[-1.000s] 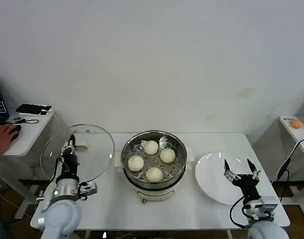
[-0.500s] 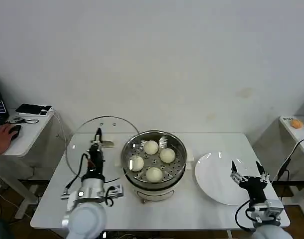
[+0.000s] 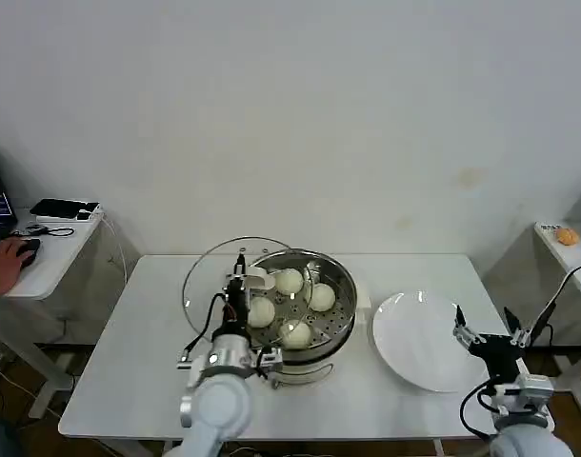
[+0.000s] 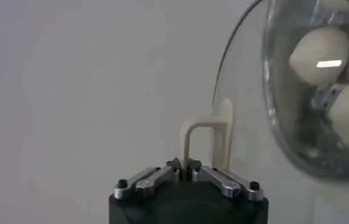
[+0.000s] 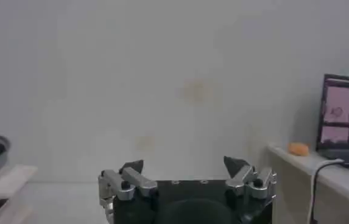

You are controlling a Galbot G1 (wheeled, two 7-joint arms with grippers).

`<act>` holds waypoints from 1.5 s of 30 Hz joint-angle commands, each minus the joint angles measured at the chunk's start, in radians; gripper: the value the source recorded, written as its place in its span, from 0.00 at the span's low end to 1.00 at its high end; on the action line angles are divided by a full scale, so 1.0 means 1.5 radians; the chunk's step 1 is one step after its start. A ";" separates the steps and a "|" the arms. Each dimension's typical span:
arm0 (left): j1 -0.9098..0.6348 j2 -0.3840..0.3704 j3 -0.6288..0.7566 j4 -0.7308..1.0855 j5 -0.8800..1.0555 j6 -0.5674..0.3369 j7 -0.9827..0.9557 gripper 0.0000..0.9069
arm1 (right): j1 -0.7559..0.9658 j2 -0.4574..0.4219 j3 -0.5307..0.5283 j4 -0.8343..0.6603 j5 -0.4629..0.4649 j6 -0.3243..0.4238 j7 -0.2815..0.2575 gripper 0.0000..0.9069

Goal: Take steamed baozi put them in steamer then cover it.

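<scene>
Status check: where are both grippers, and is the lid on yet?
Left gripper shut on clear glass lid, held tilted, partly over steel steamer pot. Four white buns inside. Right gripper open, idle beside white plate. Nothing blocking.

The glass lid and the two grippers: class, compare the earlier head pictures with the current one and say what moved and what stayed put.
The left gripper, shut on the cover by its handle, has carried it rightward from the table's left edge until it overlaps the steamer. The right gripper, open, has drifted slightly right beside the white plate. The four steamed baozi, steamer and plate have not moved.
</scene>
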 commanded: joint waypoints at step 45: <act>-0.045 -0.134 0.089 0.128 0.018 0.066 -0.028 0.00 | 0.145 0.041 -0.084 -0.113 -0.068 -0.010 0.000 1.00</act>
